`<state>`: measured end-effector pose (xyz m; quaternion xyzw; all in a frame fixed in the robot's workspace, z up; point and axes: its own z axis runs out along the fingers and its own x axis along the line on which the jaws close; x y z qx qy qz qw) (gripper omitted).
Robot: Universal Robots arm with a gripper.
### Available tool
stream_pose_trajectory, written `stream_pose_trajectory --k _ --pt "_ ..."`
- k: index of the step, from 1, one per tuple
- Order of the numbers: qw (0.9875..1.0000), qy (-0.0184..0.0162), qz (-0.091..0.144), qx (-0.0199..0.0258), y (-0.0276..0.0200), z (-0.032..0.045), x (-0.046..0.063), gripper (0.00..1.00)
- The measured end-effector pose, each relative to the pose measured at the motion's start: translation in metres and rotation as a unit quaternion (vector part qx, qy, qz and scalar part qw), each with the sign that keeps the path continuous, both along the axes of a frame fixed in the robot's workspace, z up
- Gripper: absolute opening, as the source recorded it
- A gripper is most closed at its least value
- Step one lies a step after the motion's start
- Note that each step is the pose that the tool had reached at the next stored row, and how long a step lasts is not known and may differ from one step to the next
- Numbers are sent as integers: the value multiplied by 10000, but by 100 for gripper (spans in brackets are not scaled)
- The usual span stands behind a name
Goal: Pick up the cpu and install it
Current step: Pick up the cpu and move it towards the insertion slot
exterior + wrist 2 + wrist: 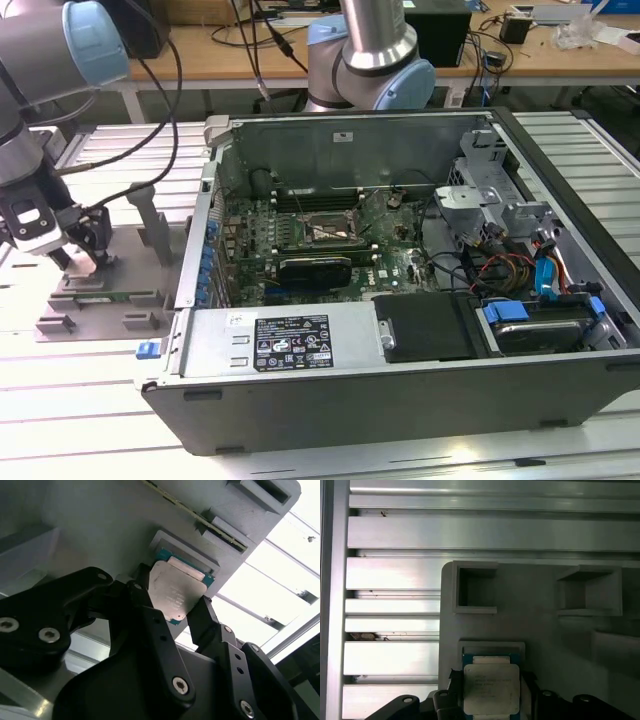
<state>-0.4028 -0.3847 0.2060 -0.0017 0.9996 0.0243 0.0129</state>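
The claw (85, 255) looks clenched on the cpu (491, 687), with a finger (150, 615) at each opposite edge. The chip lies flat in its tray (100, 318) recess, directly between them. The socket (320, 230) sits well apart inside the case (400, 400), toward the exterior view's right.

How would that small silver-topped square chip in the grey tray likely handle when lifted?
The small flat square cpu with a shiny metal top is probably rigid: it looks like a solid plate. Its smooth lid and thin edges suggest it could slip. Lying flat in the grey plastic tray, it should not roll.
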Motion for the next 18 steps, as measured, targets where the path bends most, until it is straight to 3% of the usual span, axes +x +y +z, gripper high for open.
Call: stream_pose_trajectory --k 18 --pt "10000 0 1 0 2 339 1 55"
